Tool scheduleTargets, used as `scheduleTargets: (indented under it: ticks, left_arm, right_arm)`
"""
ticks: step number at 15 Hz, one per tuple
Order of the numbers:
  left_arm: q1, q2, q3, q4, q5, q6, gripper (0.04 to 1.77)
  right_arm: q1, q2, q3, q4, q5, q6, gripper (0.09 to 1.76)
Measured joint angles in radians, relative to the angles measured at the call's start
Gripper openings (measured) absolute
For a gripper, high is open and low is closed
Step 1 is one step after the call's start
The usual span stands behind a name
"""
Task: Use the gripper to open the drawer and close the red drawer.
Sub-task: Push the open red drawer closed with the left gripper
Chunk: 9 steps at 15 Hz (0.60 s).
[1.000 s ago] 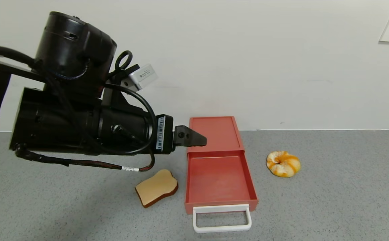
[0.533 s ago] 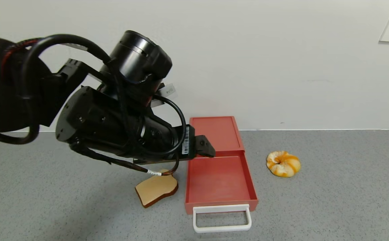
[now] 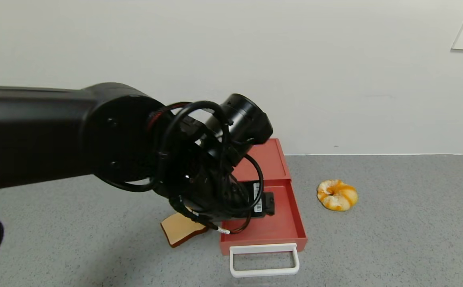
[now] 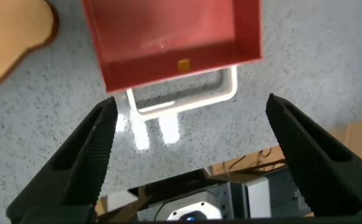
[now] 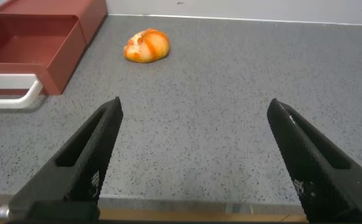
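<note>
The red drawer [image 3: 285, 223] lies on the grey table with its tray pulled out toward me and its white loop handle [image 3: 264, 272] at the front. The tray looks empty. My left gripper [image 3: 270, 204] hangs over the open tray, pointing down and forward. In the left wrist view its fingers [image 4: 93, 143] are spread wide, empty, either side of the handle [image 4: 230, 87] and the tray's front wall [image 4: 168, 68]. My right gripper [image 5: 196, 106] is open and empty, low over the table's front edge, to the right of the drawer [image 5: 37, 43].
A bread slice [image 3: 177, 231] lies just left of the tray, partly hidden by my left arm. An orange-glazed bun [image 3: 337, 194] lies to the right of the drawer. A wall stands right behind the drawer case [image 3: 273, 159].
My left arm has swung down and to the right, from beside the drawer case to over the open tray near its front. The drawer, bread and bun have not moved.
</note>
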Motion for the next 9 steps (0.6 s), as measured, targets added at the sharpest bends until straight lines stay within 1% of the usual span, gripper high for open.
scheduleTargets:
  ticks: [2,5,6,9]
  left_arm:
    - [-0.021,0.045,-0.024,0.063,0.003,-0.022,1.72]
    - [-0.052,0.12,-0.09,0.159,0.029,-0.073,1.72]
    - [-0.064,0.147,-0.112,0.177,0.034,-0.088,1.72]
    - [-0.086,0.207,-0.147,0.187,0.035,-0.112,1.72]
  right_arm:
    - [0.0,0.0,0.0,0.0,0.0,0.0,1.71]
    - [0.0,0.0,0.0,0.0,0.0,0.0,1.71]
    - [0.0,0.0,0.0,0.0,0.0,0.001,1.71]
    - [0.0,0.0,0.0,0.0,0.0,0.0,1.71]
